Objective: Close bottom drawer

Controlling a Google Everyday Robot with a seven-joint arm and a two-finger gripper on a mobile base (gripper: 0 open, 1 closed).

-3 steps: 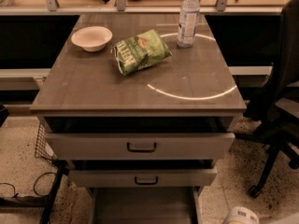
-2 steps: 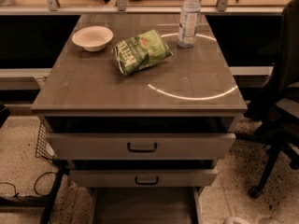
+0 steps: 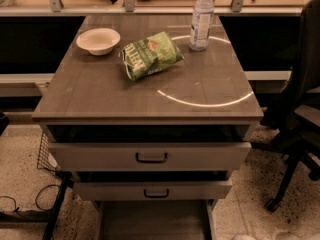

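Note:
The cabinet has three grey-beige drawers. The top drawer and the middle drawer stick out slightly, each with a dark centre pull. The bottom drawer is pulled far out. Its long plain tray runs off the bottom edge of the view, so its front and handle are out of view. Of my gripper only a pale sliver shows at the bottom edge, right of the bottom drawer's tray and apart from it.
On the cabinet top are a white bowl, a green chip bag and a water bottle. A black office chair stands close on the right. A wire basket and cables lie on the floor at the left.
The pale gripper shape at the bottom right has sunk almost out of the view. The drawers and the things on top have not moved.

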